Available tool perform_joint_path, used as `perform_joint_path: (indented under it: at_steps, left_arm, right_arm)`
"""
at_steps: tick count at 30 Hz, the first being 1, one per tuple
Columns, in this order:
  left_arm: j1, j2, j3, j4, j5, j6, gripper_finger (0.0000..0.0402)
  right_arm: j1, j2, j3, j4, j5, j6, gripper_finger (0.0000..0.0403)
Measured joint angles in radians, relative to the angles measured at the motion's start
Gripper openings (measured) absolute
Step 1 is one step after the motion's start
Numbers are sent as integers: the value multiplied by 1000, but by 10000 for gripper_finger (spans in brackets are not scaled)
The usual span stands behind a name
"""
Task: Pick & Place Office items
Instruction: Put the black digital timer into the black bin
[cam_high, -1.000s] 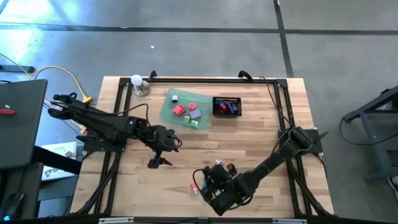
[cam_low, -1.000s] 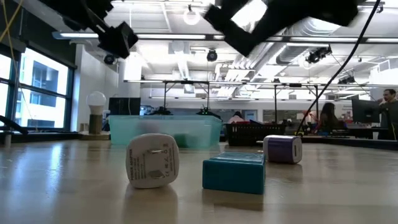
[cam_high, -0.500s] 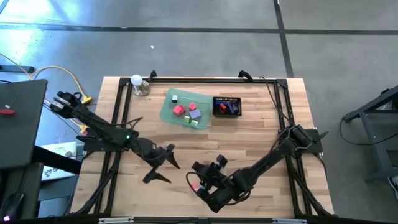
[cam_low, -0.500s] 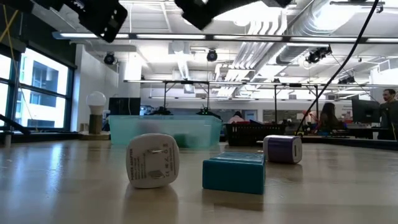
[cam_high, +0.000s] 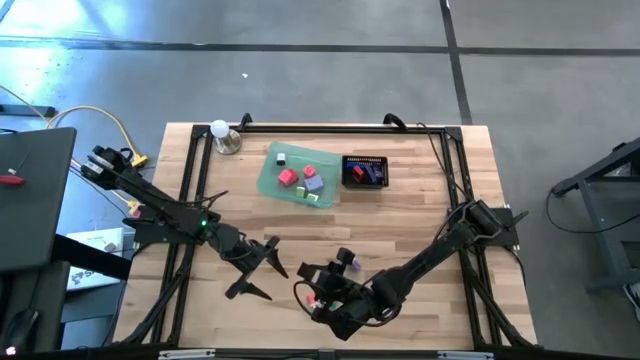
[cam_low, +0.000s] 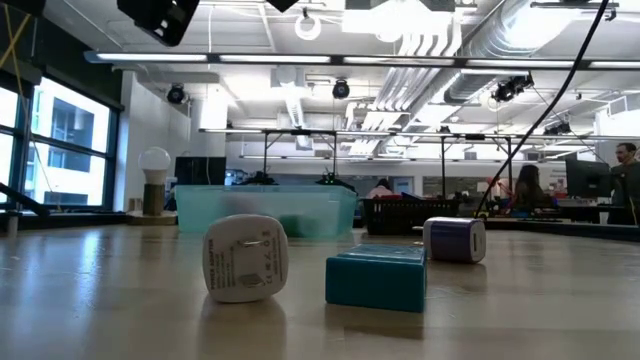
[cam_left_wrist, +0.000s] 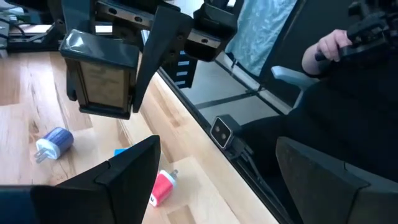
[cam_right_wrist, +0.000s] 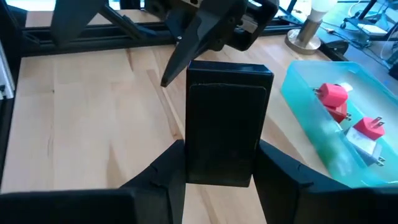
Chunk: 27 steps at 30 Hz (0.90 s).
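Observation:
My right gripper (cam_right_wrist: 222, 167) is shut on a black rectangular block (cam_right_wrist: 227, 122), above the table's near middle (cam_high: 318, 285). My left gripper (cam_left_wrist: 230, 186) is open and hovers just to its left (cam_high: 270, 258), touching nothing. On the wood lie a teal block (cam_low: 377, 277), a purple adapter (cam_low: 455, 240) and a red adapter (cam_left_wrist: 163, 186). The translucent green tray (cam_high: 298, 172) holds red, purple and white pieces. The black mesh basket (cam_high: 364, 171) stands to its right. My right gripper pinches the black block by its two opposite side faces (cam_right_wrist: 194, 155), one finger (cam_right_wrist: 166, 163) on each. In the left wrist view the block (cam_left_wrist: 99, 78) hangs below the fingers (cam_left_wrist: 155, 46), lifted clear of the table and roughly upright.
A lamp with a white bulb (cam_high: 222, 133) stands at the far left corner. Black frame rails (cam_high: 200, 190) run along the table's sides. Bare wood lies between the tray and the grippers. People sit in the room beyond the table (cam_low: 525, 190).
My right gripper has moved toward the table's left, closer to my left gripper, and has risen out of the low view. My left gripper has drawn toward the near edge and has also risen. The things on the table have stayed put.

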Motion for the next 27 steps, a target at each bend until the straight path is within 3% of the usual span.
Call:
perform_joint_path:
  at_steps: [15, 21, 27]
  left_arm:
    - [0, 0, 0, 144, -42, 2, 313]
    - [1, 0, 0, 146, -60, 76, 313]
    - [1, 0, 0, 149, -151, 175, 313]
  right_arm:
    - [1, 0, 0, 47, -11, -7, 137]
    - [0, 0, 0, 79, -32, -30, 137]
    - [-11, 0, 0, 119, -37, -52, 137]
